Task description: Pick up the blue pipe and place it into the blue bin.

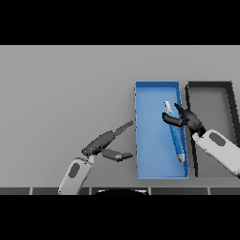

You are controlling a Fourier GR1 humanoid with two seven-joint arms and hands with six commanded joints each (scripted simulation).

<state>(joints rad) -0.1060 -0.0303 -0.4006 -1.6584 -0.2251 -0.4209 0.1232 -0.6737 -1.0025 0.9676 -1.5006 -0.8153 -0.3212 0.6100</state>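
The grey table (65,93) fills the head view, flat and plain. On its right side sits the blue bin (150,164), a long box with low walls. Just beside it, further right, is a black bin (229,93) with a grey floor.

The blue pipe (177,140) is over the blue bin, close to the right wall, tilted a little, with a white tip at the far end. I cannot tell if it lies on the floor of the bin or hangs just above it. The right hand (186,119) reaches over the wall between the two bins, and its fingers are open, one of them over the upper part of the pipe.

The left hand (105,143) is over the table just left of the blue bin, fingers straight and spread, holding nothing. Left of that hand the table is wide and bare.
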